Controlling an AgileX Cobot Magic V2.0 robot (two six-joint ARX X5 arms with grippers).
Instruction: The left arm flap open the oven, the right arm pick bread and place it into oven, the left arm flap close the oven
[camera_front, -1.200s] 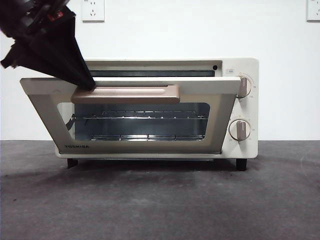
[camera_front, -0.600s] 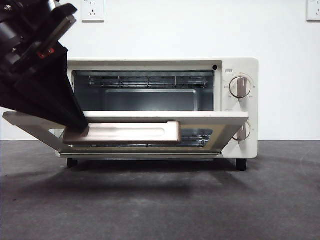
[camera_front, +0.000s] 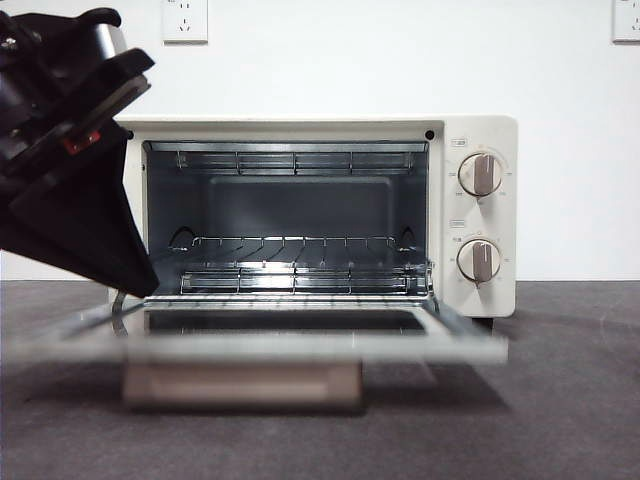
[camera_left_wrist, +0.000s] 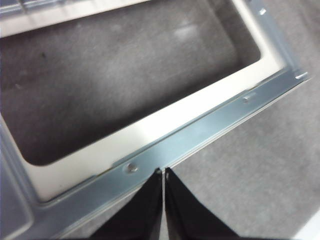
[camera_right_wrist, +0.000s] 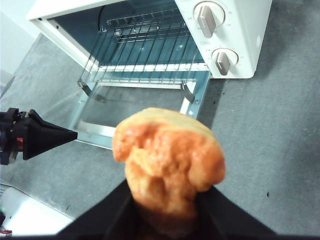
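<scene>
The cream-white oven (camera_front: 482, 130) stands open, its door (camera_front: 300, 346) lying flat toward the camera with the beige handle (camera_front: 240, 386) hanging below it. My left gripper (camera_front: 140, 284) is shut, and its wedge tip sits at the door's left front edge. In the left wrist view the tip (camera_left_wrist: 163, 171) is just above the door's metal rim (camera_left_wrist: 210, 130). My right gripper (camera_right_wrist: 167, 210) is shut on the golden-orange bread (camera_right_wrist: 167, 160) and holds it above the table in front of the oven (camera_right_wrist: 240, 30). The bread is out of the front view.
A wire rack (camera_front: 290, 245) sits inside the oven cavity. Two beige knobs (camera_front: 480, 175) are on the oven's right panel. Wall sockets (camera_front: 185, 20) are on the white wall behind. Dark grey table (camera_front: 560, 400) lies all around.
The oven door has swung down from partly open to lying flat. My left gripper has moved down and toward the camera with the door's edge.
</scene>
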